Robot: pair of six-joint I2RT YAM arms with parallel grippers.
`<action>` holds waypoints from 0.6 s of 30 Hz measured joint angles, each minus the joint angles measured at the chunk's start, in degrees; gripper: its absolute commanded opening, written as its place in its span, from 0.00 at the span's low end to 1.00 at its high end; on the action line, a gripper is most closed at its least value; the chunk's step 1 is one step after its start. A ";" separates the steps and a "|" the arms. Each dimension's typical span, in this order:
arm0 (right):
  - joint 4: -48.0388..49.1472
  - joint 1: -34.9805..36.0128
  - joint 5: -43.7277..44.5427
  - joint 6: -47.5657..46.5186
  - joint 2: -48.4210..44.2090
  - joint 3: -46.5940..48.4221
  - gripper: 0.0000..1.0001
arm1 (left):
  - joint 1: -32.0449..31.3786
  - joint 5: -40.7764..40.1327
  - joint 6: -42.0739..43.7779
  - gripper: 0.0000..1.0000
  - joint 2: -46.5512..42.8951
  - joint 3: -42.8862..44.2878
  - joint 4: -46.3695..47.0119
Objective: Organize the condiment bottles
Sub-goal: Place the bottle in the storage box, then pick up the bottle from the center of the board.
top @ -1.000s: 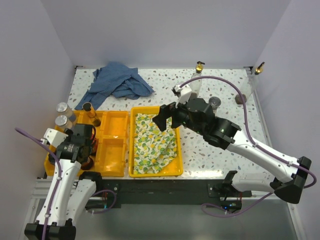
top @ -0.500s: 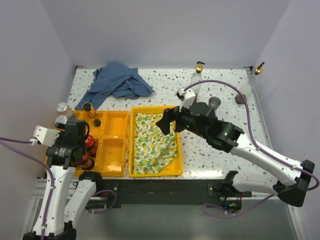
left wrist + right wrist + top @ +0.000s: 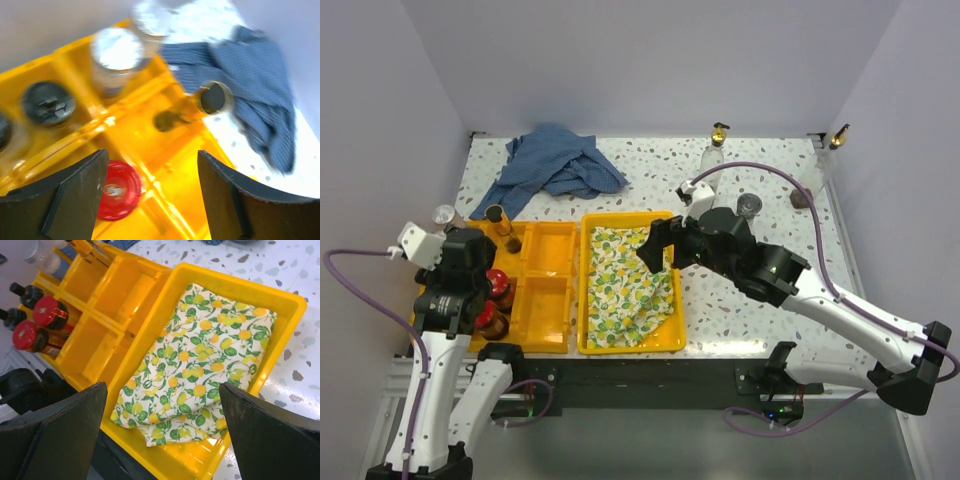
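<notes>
1. The left gripper [image 3: 151, 165] hangs over the divided yellow tray [image 3: 548, 300], its fingers spread wide with nothing between them.
2. Under it, 2 red-lidded jars [image 3: 498, 283] stand in the tray's left side, with 2 dark-capped bottles [image 3: 24, 290] just beside them.
3. 2 grey-capped shakers [image 3: 117, 47] stand at the tray's far-left corner. I cannot tell whether they are inside it or just outside.
4. The right gripper [image 3: 162, 400] hovers over the lemon-print cloth [image 3: 630, 285] in the second yellow tray [image 3: 630, 349], fingers wide apart and empty.
5. 2 clear bottles with gold pourers [image 3: 717, 143] stand along the far edge of the table [image 3: 760, 300], and another shaker [image 3: 748, 205] stands near the right arm.
</notes>
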 measured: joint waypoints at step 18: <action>-14.69 -9.16 19.06 4.50 9.42 2.69 0.99 | -3.54 63.56 39.60 1.00 19.12 2.73 41.66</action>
